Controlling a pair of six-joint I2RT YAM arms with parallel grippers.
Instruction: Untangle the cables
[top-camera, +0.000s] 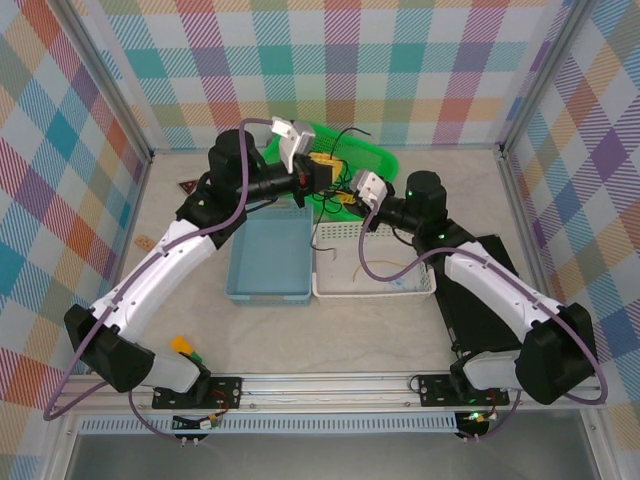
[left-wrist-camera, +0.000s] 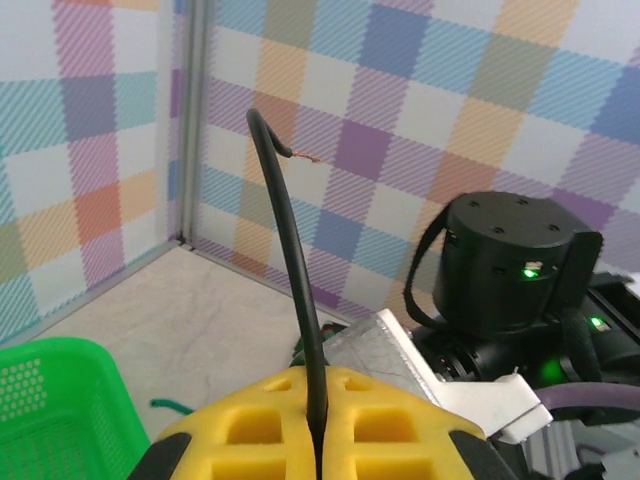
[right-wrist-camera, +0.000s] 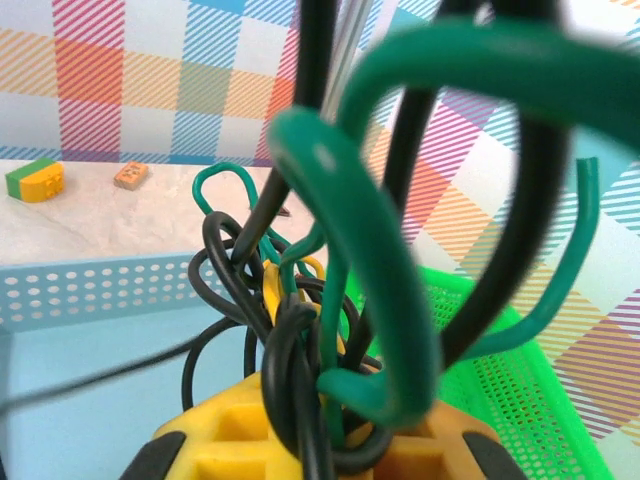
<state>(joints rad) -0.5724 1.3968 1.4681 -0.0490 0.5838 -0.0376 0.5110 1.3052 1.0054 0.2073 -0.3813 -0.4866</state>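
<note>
The cables are a knot of black, dark green and yellow wires. In the top view the knot hangs between the two grippers, above the front part of the green basket. My right gripper is shut on the knot, with black and green loops bunched between its yellow pads. My left gripper is shut on one black cable, whose bare end curls upward. From above, the left gripper and right gripper stand close together. A tan-yellow cable trails into the white basket.
A green basket stands at the back, with a blue basket and a white basket side by side in front of it. Small blocks lie at the left. A black mat lies under the right arm.
</note>
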